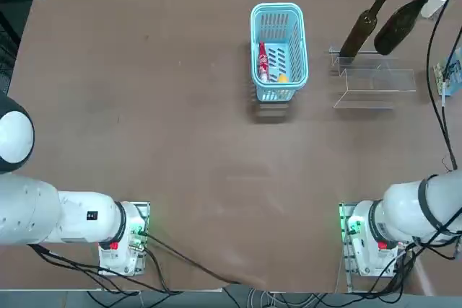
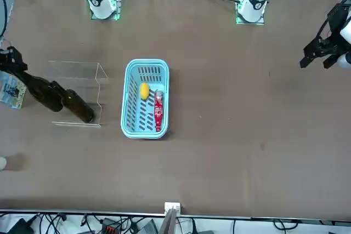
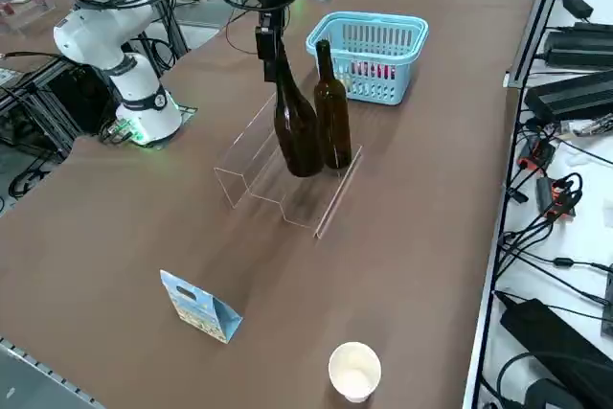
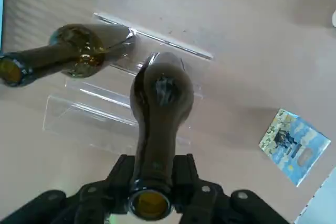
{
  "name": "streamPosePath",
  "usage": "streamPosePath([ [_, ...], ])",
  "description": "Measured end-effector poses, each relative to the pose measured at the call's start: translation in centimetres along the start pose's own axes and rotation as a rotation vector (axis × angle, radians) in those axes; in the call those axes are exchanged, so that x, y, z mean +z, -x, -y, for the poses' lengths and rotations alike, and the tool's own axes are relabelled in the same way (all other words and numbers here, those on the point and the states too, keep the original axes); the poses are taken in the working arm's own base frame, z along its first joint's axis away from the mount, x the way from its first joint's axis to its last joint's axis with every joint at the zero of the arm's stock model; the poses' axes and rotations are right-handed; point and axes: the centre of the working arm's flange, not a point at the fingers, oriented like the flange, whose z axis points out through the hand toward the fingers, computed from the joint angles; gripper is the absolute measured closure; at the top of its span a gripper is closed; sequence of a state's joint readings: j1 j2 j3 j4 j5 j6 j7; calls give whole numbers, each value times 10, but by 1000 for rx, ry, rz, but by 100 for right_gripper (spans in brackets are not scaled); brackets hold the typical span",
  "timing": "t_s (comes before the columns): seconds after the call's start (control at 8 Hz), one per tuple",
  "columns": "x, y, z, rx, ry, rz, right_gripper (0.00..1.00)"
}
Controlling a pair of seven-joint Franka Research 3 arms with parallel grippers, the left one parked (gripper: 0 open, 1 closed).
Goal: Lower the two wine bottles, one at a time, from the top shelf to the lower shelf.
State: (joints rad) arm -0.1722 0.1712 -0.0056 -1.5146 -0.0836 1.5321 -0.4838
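My right gripper [image 3: 266,45] is shut on the neck of the wider, darker wine bottle [image 3: 297,126], which it holds upright. That bottle's base hangs over the clear acrylic stand, close to the step between the tiers; whether it rests on the stand I cannot tell. In the wrist view the fingers [image 4: 181,174] clamp the neck just below the mouth. The slimmer, browner wine bottle [image 3: 332,107] stands free on the lower shelf [image 1: 372,63], the narrower tier farther from the robot. The top shelf [image 1: 375,88], nearer the robot, shows nothing resting on its bare part.
A light blue basket [image 1: 277,8] left of the stand holds a red-labelled cola bottle and a small yellow thing [image 2: 144,90]. A folded blue picture card [image 3: 199,306] and a white paper cup [image 3: 354,371] sit on the table past the stand's right end.
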Motion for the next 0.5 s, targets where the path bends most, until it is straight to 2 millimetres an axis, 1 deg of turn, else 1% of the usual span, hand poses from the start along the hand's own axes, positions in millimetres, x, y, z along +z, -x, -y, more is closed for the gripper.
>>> streamPosePath([
  [0.25, 7, -8, -4, -1, -4, 8, 62],
  [0.5, 12, -12, -5, -13, -7, 14, 62],
])
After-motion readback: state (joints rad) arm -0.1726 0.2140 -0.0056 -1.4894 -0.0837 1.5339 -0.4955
